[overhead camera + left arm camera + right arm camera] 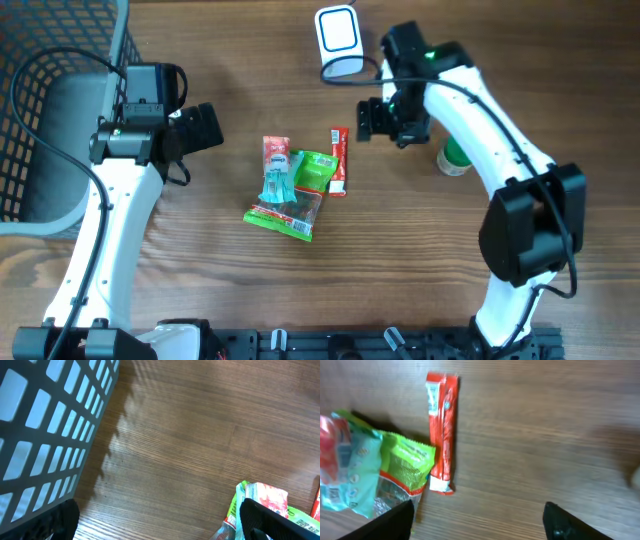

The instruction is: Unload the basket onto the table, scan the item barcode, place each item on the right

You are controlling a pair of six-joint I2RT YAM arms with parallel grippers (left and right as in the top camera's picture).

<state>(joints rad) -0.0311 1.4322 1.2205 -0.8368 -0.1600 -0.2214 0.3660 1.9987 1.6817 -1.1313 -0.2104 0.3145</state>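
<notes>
Mid-table: slim red packet (339, 160) just beside green pouch (315, 172).

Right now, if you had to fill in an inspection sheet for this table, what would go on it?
Surface: wooden table, no spills seen.
Job's things: scanner at the far edge; packets piled mid-table; red packet against the pile's right side.
Clutter: green item, partly hidden by the right arm, kind unclear.
Grippers: left gripper open, empty, left of the pile; right gripper open, empty, between red packet and green item.
Cables: black cable loops from the left arm over the basket; another runs along the right arm.
Surroundings: mesh basket at the left edge; black rail along the near edge.
</notes>
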